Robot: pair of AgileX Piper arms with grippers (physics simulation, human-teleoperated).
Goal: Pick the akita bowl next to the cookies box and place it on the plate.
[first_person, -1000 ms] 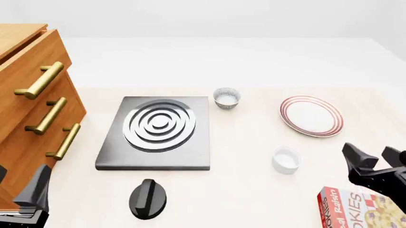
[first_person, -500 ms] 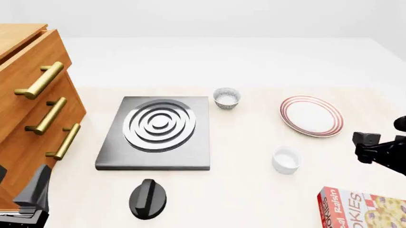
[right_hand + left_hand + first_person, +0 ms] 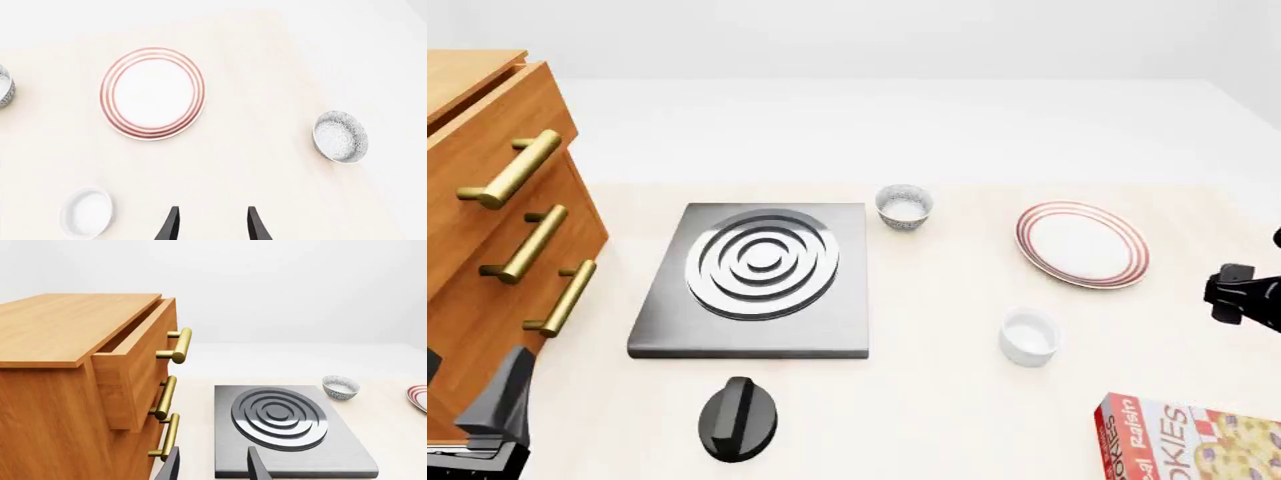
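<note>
While both arms hang clear of the table point(image 3: 961, 400), the akita bowl point(image 3: 340, 136) sits upright and untouched on the pale surface. It shows only to the right wrist camera, where it lies well apart from the plate point(image 3: 152, 92), on the opposite side of it from a twin bowl point(image 3: 3, 85) cut by the frame edge. The right gripper point(image 3: 212, 209) looks down on this stretch with its two dark fingers point(image 3: 171, 225) spread apart and nothing between them. They hover over bare table between the akita bowl and a white cup point(image 3: 85, 212). In the front view the akita bowl is out of frame. There the right gripper point(image 3: 1241, 295) shows only as a dark block at the picture's right edge, at four o'clock from the plate point(image 3: 1081, 243). The white cup point(image 3: 1029, 336) stands at seven o'clock from the plate, and the cookies box point(image 3: 1188, 440) lies at five o'clock from the cup, partly cropped by the lower right corner. The twin bowl point(image 3: 904, 207) rests at nine o'clock from the plate, just off the far right corner of the grey stove point(image 3: 754, 280). A black knob point(image 3: 738, 418) sits at six o'clock from the stove, and a wooden dresser point(image 3: 494, 230) with brass handles stands at nine o'clock, its top drawer slightly out. The left gripper point(image 3: 213, 450) waits low beside the dresser, fingers parted and empty.
</note>
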